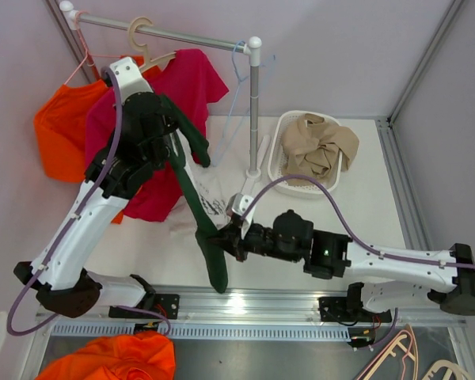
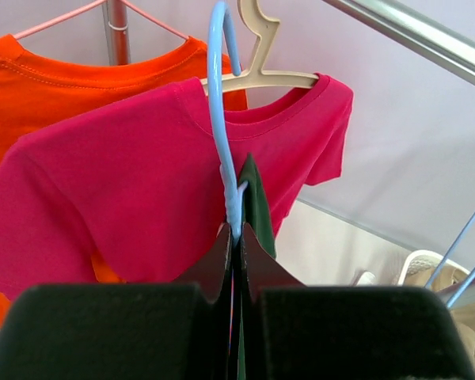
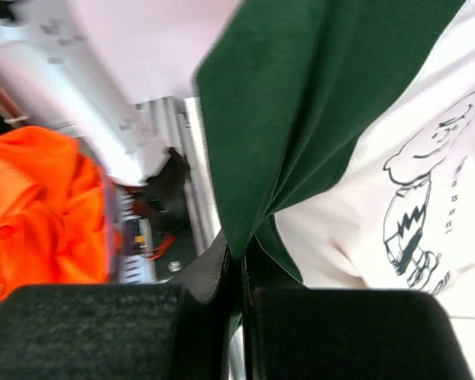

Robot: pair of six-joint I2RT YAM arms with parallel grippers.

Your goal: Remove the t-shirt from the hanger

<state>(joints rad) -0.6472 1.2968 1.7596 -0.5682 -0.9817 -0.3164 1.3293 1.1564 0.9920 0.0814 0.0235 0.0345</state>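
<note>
Near the rail [image 1: 182, 34], the left gripper [image 2: 234, 237] clamps the blue hanger [image 2: 216, 95] carrying the green shirt [image 1: 191, 184]. The right gripper [image 3: 238, 263] pinches the shirt's lower edge.

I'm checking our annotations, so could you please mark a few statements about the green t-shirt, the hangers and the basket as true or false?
The left gripper is shut on the light blue plastic hanger. True.
The right gripper is open. False: it is shut on the dark green t-shirt.
The white plastic basket holds beige cloth. True.
The pink t-shirt lies on the table. False: it hangs on a cream hanger.
</note>
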